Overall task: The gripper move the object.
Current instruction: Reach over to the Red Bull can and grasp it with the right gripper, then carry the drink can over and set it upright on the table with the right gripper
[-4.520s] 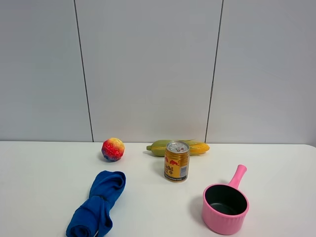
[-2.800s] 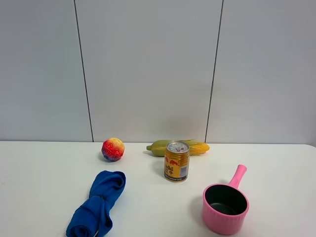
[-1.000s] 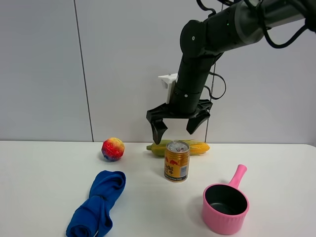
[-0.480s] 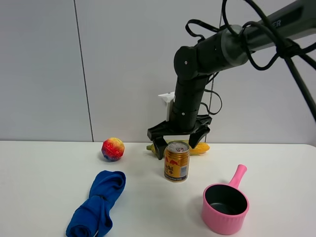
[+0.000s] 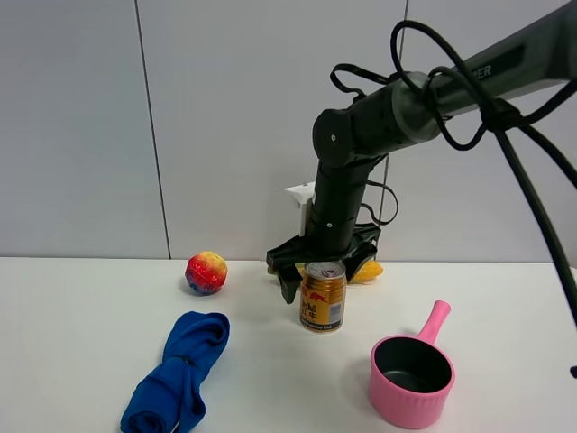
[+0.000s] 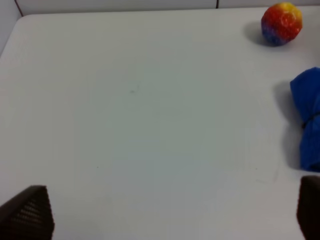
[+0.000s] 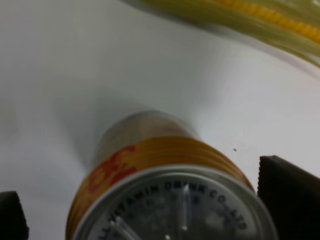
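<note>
The right gripper (image 5: 322,281) is lowered over the gold-yellow drink can (image 5: 323,298), just below the centre of the exterior high frame. Its black fingers (image 5: 288,285) are spread and straddle the can's upper part, one on each side. Nothing is clamped; from the right wrist view the right gripper (image 7: 150,212) has a clear gap between one finger (image 7: 11,216) and the can wall, while the other finger sits close to the rim, and I cannot tell whether it touches.

The can stands upright on the white table (image 5: 72,343). Its side shows a red bull logo above a band of blue lettering, too small to read. Close up, the silver lid of the can (image 7: 165,200) carries stamped words that read "VITAMIN DRINK CO., LTD". Red marks show on the gold wall below the rim.

Behind the can, at mid-frame near the wall, lies a yellow-green corn cob (image 5: 367,270), mostly hidden by the gripper; it appears blurred in the wrist view too (image 7: 250,15). A red-yellow ball (image 5: 206,272) with a blue underside sits left of centre. A rolled blue cloth (image 5: 180,370) lies at lower left and a pink saucepan (image 5: 410,379) at lower right, its handle pointing up and to the right. White lettering on the black arm (image 5: 433,86) at upper right is not legible.

The left gripper (image 6: 168,212) is spread wide over bare table – nothing between its fingers – with the ball (image 6: 281,22) and the cloth (image 6: 306,117) well beyond it.
</note>
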Controlling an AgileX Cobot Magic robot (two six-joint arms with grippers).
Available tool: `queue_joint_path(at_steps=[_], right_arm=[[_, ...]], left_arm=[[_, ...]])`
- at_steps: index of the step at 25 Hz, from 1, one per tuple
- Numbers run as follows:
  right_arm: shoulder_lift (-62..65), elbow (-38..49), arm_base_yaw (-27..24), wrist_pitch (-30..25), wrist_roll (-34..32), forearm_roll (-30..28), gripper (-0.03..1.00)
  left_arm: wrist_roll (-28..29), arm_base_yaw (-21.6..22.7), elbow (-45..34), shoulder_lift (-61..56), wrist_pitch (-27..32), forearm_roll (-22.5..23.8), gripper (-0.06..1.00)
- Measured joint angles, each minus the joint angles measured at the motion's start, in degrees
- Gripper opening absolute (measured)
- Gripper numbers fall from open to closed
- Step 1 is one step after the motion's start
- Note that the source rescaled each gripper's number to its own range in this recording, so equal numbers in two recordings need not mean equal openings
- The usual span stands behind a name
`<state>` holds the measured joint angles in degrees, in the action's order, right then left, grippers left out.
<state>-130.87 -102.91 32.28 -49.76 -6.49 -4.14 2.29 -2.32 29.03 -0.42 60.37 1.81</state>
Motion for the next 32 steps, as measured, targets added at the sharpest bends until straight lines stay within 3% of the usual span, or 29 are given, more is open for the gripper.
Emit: queue_joint_path(at_steps=[4, 10, 12, 21, 27, 32], right_arm=[[-0.7, 0.0, 0.0, -0.05, 0.0, -0.01, 0.77], [-0.7, 0.0, 0.0, -0.05, 0.0, -0.75, 0.25], [-0.7, 0.0, 0.0, -0.05, 0.0, -1.28, 0.01], [-0.65, 0.0, 0.0, -0.19, 0.95, -1.08, 0.0], [2.7, -0.12, 0.05, -3.11, 10.1, 6.18, 0.0], [6.9, -7.92, 2.02, -8.62, 16.37, 10.88, 0.0]], left_arm=[[0.0, 0.0, 0.0, 0.0, 0.0, 0.0, 1.0], [0.0, 0.0, 0.0, 0.0, 0.0, 0.0, 1.0], [0.0, 0.0, 0.0, 0.0, 0.0, 0.0, 1.0], [0.0, 0.0, 0.0, 0.0, 0.0, 0.0, 1.0], [0.0, 0.0, 0.0, 0.0, 0.0, 0.0, 1.0], [0.0, 0.0, 0.0, 0.0, 0.0, 0.0, 1.0]])
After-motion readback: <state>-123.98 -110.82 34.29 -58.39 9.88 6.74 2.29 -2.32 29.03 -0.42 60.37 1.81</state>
